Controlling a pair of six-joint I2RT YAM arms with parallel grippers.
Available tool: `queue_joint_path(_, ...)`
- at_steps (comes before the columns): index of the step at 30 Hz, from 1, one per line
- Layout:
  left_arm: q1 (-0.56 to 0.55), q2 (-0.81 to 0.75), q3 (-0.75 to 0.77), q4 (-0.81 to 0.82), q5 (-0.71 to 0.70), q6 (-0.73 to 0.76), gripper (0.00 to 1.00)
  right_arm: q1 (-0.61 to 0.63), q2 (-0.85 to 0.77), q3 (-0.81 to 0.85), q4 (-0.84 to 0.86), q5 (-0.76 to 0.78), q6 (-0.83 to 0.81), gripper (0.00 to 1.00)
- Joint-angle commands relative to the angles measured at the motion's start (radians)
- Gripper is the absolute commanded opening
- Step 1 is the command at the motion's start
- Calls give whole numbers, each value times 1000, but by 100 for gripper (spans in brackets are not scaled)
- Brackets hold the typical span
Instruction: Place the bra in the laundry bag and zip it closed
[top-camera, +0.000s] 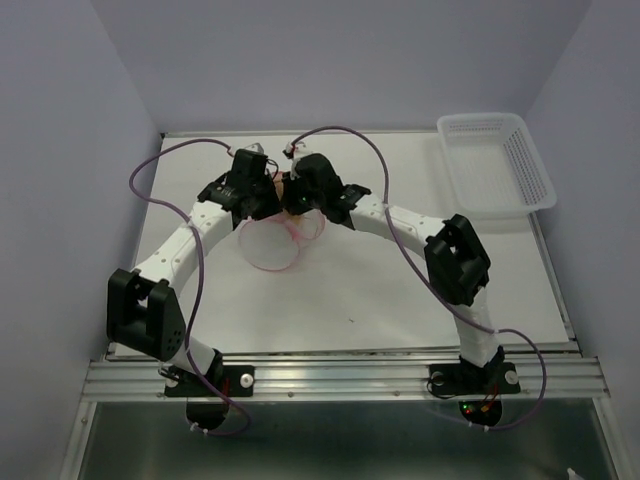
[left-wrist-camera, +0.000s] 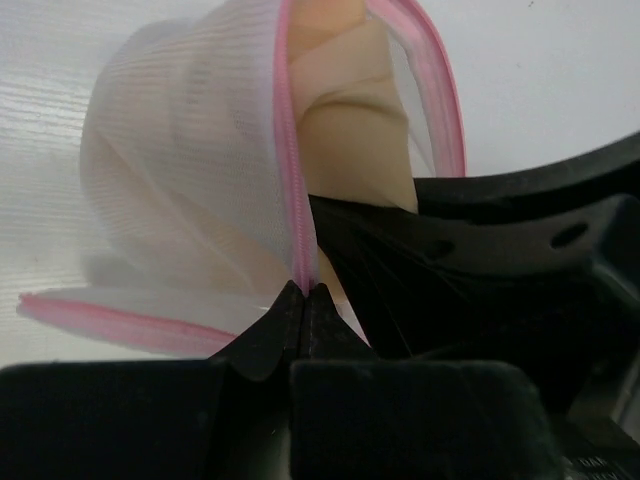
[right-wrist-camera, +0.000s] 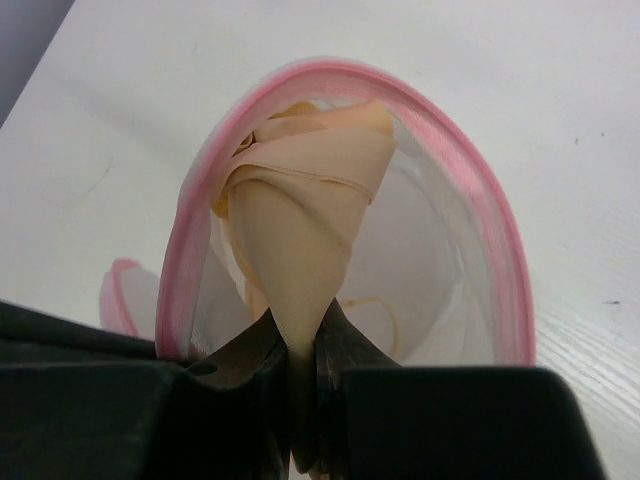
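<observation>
The laundry bag (top-camera: 270, 245) is a translucent white mesh pod with a pink rim, lying at the table's middle back. My left gripper (left-wrist-camera: 303, 290) is shut on its pink rim (left-wrist-camera: 290, 170) and holds the opening up. My right gripper (right-wrist-camera: 300, 335) is shut on the tan-peach bra (right-wrist-camera: 300, 220), which hangs folded inside the bag's open pink mouth (right-wrist-camera: 470, 190). The bra also shows through the opening in the left wrist view (left-wrist-camera: 355, 120). Both grippers (top-camera: 285, 195) meet above the bag in the top view.
A white plastic lattice basket (top-camera: 495, 165) stands at the back right corner. The white table (top-camera: 380, 300) runs to a metal rail at the near edge. Purple cables loop over both arms.
</observation>
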Motion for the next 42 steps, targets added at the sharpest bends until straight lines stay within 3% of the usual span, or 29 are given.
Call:
queue_joint_path(1, -7, -50, 14, 14, 18, 24, 0, 3, 65, 99, -103, 56, 108, 7)
queue_joint_path(6, -7, -57, -6, 14, 3, 24, 0, 3, 58, 47, -119, 81, 134, 20)
queue_joint_path(8, -7, -61, -7, 15, 3, 24, 0, 3, 47, 41, -122, 99, 116, 33)
queue_joint_path(9, -7, -62, -7, 15, 3, 24, 0, 3, 42, 44, -122, 105, 107, 47)
queue_joint_path(10, -7, -62, -9, 14, 3, 24, 0, 3, 33, 44, -120, 109, 98, 47)
queue_joint_path(13, -7, -64, -12, 14, 3, 26, 0, 3, -19, 44, -122, 112, 59, 71)
queue_joint_path(15, -6, -61, -10, 15, 3, 26, 0, 3, -68, 39, -120, 115, 24, 78)
queue_joint_path(21, -7, -47, -12, 18, 3, 26, 0, 3, -189, -5, -122, 118, -48, 85)
queue_joint_path(29, -7, -36, -10, 29, 1, 28, 0, -38, -268, -105, -115, 262, -76, 86)
queue_joint_path(34, -7, -30, -7, 23, 3, 35, 0, -109, -242, -123, -117, 230, -44, 86)
queue_joint_path(42, -7, -39, -6, 20, 3, 49, 0, -159, -145, -82, -115, 44, -22, 84)
